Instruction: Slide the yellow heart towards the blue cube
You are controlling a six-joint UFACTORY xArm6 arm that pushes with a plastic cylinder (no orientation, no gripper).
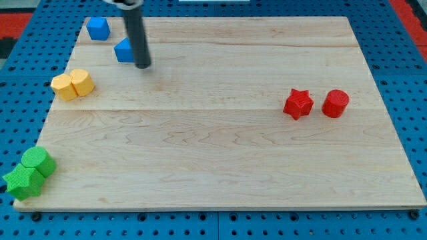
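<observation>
The yellow heart lay touching a yellow hexagonal block, below the blue cube. My tip, a bare rod holding nothing, stood beside a blue triangular block. The heart looked light, rigid and easily slid; pushing its lower side seemed best.

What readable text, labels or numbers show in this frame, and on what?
None. No word, number or sign shows on the wooden board, the blue pegboard around it, the rod or any block: blue cube, second blue block, yellow pair, green pair, red star, red cylinder. My tip sits just right of the second blue block.
</observation>
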